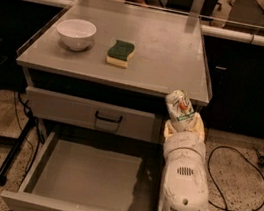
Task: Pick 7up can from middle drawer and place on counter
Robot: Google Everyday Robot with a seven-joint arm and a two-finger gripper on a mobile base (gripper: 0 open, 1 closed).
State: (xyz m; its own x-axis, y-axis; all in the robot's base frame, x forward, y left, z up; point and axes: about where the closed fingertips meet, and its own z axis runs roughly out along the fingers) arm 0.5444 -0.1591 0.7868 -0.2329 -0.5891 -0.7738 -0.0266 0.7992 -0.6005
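Note:
The dented silvery-green 7up can (179, 105) is held tilted in my gripper (182, 124), just below and in front of the counter's front right corner. My gripper is shut on the can's lower part, its cream fingers (197, 126) wrapping it. The white arm rises from the lower right, over the right side of the open middle drawer (83, 180). The drawer is pulled out with its plain grey floor bare. The counter (166, 53) lies above and behind the can.
A white bowl (76, 32) and a green-and-yellow sponge (120, 52) sit on the counter's left half. The upper drawer (106, 118) with a black handle is closed. A black cable (240, 182) loops on the speckled floor at right. Clear side guards line the counter's edges.

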